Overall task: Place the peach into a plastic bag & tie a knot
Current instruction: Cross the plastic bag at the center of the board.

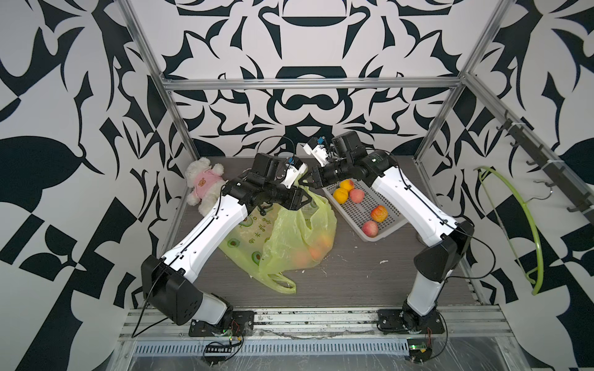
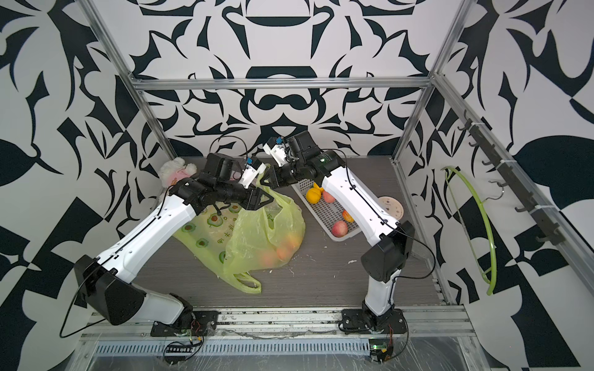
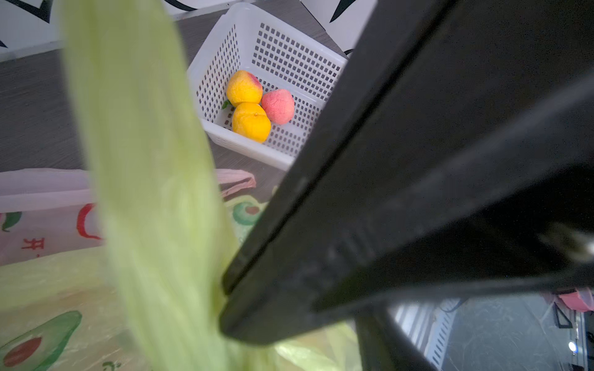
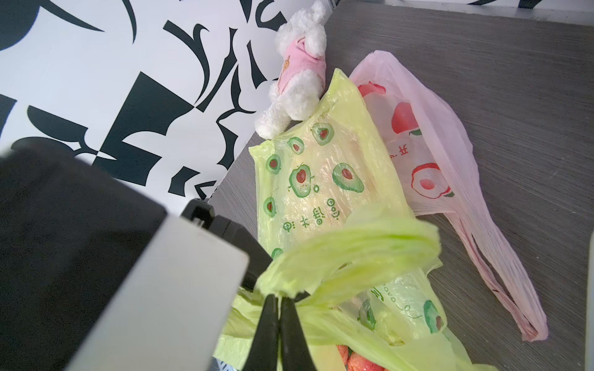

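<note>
I note peaches point(image 1: 316, 252) inside the green bag point(image 1: 299, 234), centre of frame in both top views. The right gripper point(image 4: 279, 297) pinches its bunched handle point(image 4: 353, 247). The left gripper point(image 1: 305, 198) sits at the bag's top; I cannot tell its spread.

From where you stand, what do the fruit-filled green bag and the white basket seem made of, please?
Green bag: thin, translucent plastic film; it crinkles and fruit shows through. White basket: probably rigid moulded plastic, matte, perforated with regular holes.
</note>
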You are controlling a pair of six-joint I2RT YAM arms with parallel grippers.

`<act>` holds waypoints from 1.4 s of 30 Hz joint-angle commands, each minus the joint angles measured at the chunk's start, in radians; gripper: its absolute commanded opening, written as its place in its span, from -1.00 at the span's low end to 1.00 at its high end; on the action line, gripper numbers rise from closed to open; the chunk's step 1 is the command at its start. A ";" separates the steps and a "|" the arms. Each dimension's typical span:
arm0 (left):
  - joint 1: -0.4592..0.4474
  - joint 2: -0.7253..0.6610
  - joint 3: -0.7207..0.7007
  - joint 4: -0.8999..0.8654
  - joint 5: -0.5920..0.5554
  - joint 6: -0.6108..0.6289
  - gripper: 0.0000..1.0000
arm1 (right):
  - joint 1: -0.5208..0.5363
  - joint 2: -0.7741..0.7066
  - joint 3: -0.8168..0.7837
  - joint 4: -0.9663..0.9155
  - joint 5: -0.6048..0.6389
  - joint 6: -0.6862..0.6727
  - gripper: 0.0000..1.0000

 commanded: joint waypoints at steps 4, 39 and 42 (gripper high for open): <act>-0.003 -0.002 -0.028 0.059 0.071 -0.036 0.12 | -0.001 -0.062 -0.040 0.103 -0.112 0.028 -1.00; -0.001 -0.057 -0.180 0.311 0.078 -0.128 -1.00 | -0.159 -0.270 -0.321 0.292 -0.076 0.282 0.01; -0.001 -0.056 -0.174 0.306 0.082 -0.124 -1.00 | -0.158 -0.241 -0.266 0.212 -0.012 0.290 0.13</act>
